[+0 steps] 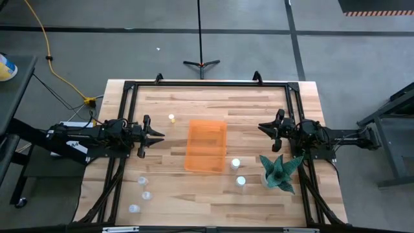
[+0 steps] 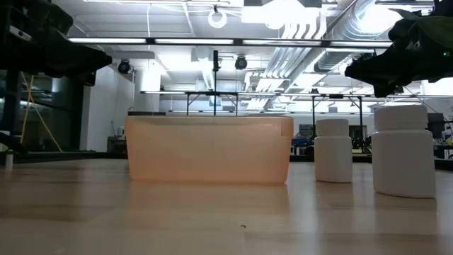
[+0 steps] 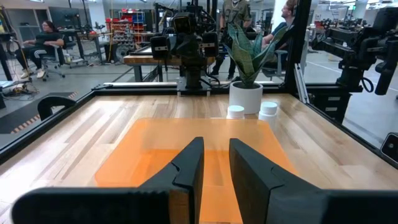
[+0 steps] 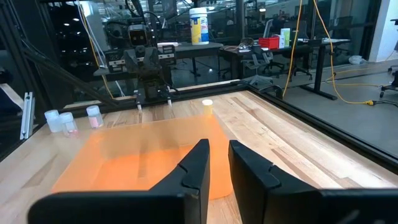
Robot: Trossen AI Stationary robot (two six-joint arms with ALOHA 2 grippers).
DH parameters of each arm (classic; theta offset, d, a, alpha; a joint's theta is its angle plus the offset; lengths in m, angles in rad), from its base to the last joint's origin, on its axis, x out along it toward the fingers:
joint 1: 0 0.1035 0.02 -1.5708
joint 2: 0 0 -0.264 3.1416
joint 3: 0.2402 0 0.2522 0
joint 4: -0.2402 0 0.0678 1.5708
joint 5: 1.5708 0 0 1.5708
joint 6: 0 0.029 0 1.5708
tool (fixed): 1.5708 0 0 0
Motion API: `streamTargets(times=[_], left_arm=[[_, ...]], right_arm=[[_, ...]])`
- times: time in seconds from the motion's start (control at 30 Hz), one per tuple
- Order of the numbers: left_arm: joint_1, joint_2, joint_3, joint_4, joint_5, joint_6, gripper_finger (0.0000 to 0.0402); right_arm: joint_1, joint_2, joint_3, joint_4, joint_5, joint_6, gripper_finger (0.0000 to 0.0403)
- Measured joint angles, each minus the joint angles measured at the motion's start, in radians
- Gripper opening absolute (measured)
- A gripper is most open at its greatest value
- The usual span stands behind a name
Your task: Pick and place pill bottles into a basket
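The orange translucent basket point(image 1: 206, 145) stands mid-table, also in the low view point(image 2: 209, 149). Two white-capped pill bottles point(image 1: 235, 164) point(image 1: 240, 182) stand right of it, near in the low view point(image 2: 333, 149) point(image 2: 403, 150). Three bottles point(image 1: 143, 182) point(image 1: 146, 195) point(image 1: 134, 208) stand at the near left, seen in the right wrist view point(image 4: 68, 119). A yellowish bottle point(image 1: 172, 118) stands far left of the basket. My left gripper point(image 1: 160, 136) hovers left of the basket, slightly open and empty. My right gripper point(image 1: 261, 127) hovers right of it, slightly open and empty.
A teal spiky plant in a white pot point(image 1: 280, 171) stands at the near right, close to the two right bottles. A black frame point(image 1: 207, 84) runs along the table's edges. People sit and stand in the room beyond the table.
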Motion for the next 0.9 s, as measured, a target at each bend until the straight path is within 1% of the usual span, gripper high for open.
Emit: streamTargets(times=[0.23, 0.5, 0.9], left_arm=[[0.000, 0.000, 0.000, 0.000, 0.000, 0.000, 0.0111], [0.000, 0.000, 0.000, 0.000, 0.000, 0.000, 0.0111], [0.000, 0.000, 0.000, 0.000, 0.000, 0.000, 0.0111]], right_arm=[[0.000, 0.000, 0.000, 0.000, 0.000, 0.000, 0.0047], [0.000, 0.000, 0.000, 0.000, 0.000, 0.000, 0.0052], [0.000, 0.000, 0.000, 0.000, 0.000, 0.000, 0.0049]])
